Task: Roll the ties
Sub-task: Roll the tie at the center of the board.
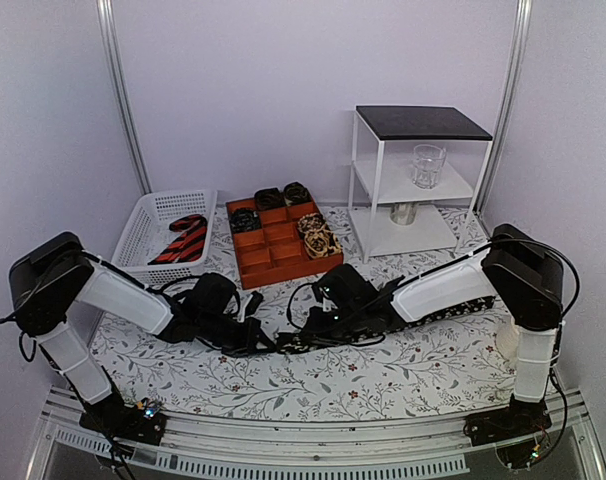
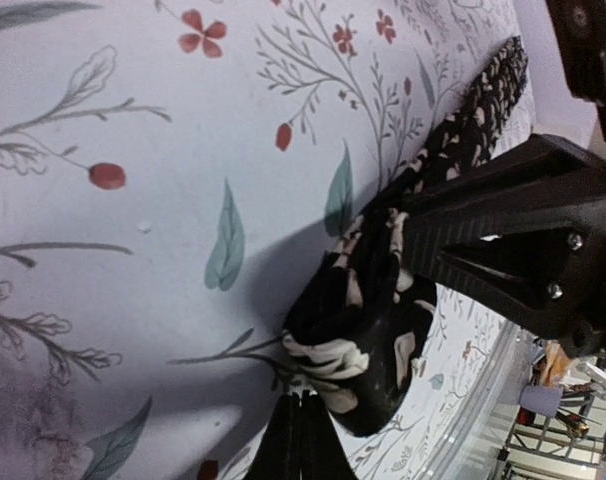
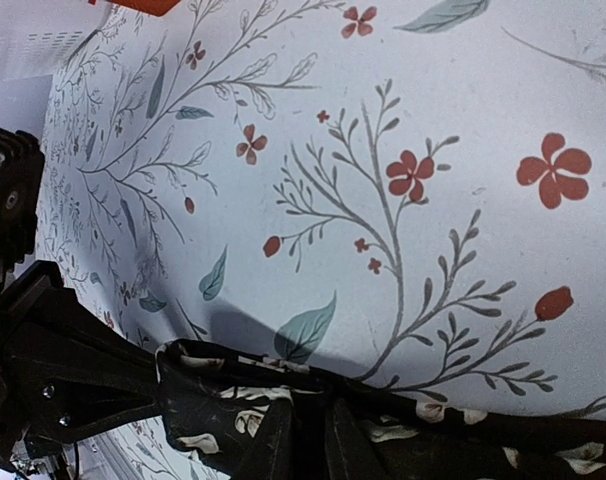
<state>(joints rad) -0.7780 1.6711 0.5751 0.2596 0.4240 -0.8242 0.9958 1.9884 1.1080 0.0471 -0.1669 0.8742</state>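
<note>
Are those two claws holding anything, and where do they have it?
Only the right gripper pinches one black flowered tie at its bunched-up end; the left gripper is shut on nothing, its tips against that end.

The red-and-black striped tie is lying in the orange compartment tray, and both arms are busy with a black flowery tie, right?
Not quite: the top external view shows the striped tie lying in the white basket, not the orange tray. The rest, about the black flowery tie, is right.
</note>
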